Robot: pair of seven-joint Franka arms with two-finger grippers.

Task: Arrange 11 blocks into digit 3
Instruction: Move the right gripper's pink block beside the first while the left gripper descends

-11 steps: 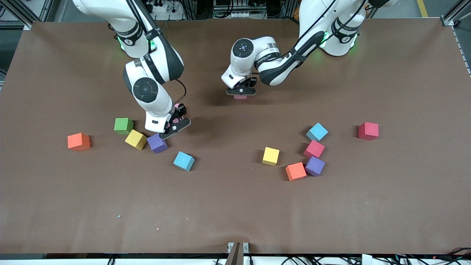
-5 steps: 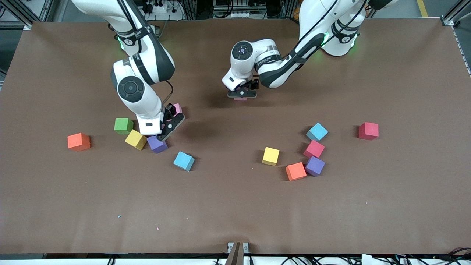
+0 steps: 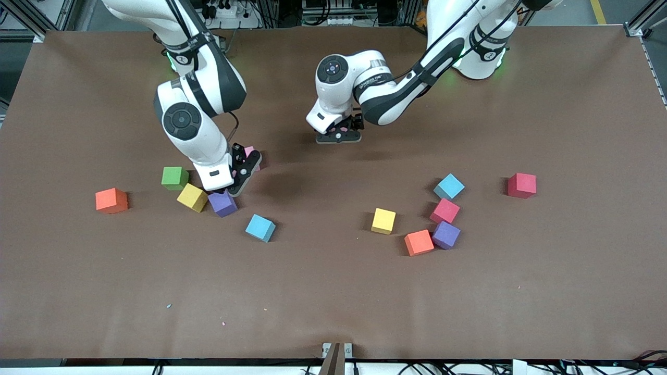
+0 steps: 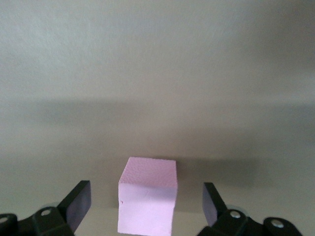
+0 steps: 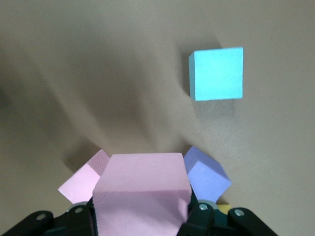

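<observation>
My right gripper (image 3: 243, 171) is shut on a light pink cube (image 5: 142, 196), well above the table. A second light pink cube (image 3: 252, 154) (image 5: 78, 184) lies below to one side of it, a purple cube (image 3: 223, 203) (image 5: 204, 174) on its other flank, and a light blue cube (image 3: 260, 227) (image 5: 218, 73) farther off. My left gripper (image 3: 338, 136) (image 4: 146, 199) is open, with its fingers (image 4: 78, 204) well clear on either side of a light pink cube (image 4: 147, 196) standing on the table. The front view hides that cube under the hand. No figure stands on the table.
Toward the right arm's end lie a yellow cube (image 3: 192, 197), a green cube (image 3: 174, 177) and an orange cube (image 3: 111, 200). Toward the left arm's end lie yellow (image 3: 383, 221), orange (image 3: 419, 242), purple (image 3: 446, 235), deep pink (image 3: 445, 211), light blue (image 3: 449, 186) and red (image 3: 521, 185) cubes.
My right gripper has risen a little with its pink cube. My left hand has shifted slightly and now covers its pink cube.
</observation>
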